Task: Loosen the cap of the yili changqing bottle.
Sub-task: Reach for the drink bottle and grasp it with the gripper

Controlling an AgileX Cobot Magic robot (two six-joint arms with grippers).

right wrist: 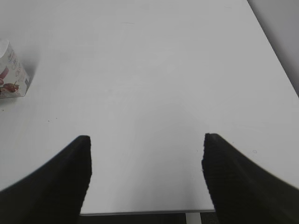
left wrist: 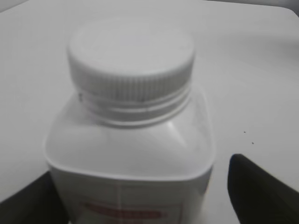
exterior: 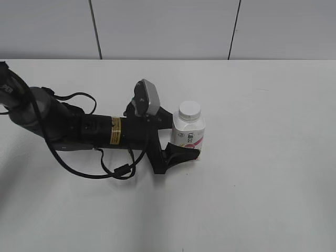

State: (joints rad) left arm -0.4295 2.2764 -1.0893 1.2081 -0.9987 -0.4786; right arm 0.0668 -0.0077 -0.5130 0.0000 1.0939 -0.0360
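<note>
Right end effector [right wrist: 145, 175] spread; apparently bottle [right wrist: 13, 74] far left.

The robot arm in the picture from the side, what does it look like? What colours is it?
The left arm is mostly black with a grey rounded joint, a yellow label band around it, and loose black cables looping beside it. A grey camera box sits near its black end effector. The right end effector has black fingers.

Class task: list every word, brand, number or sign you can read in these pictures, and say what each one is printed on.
Nothing can be read for certain.
Bottle label: dark characters and small print, too small in the exterior view, blurred in both wrist views.
Yellow sticker on the left arm: print too small to read.
Cap: plain, no text.
</note>
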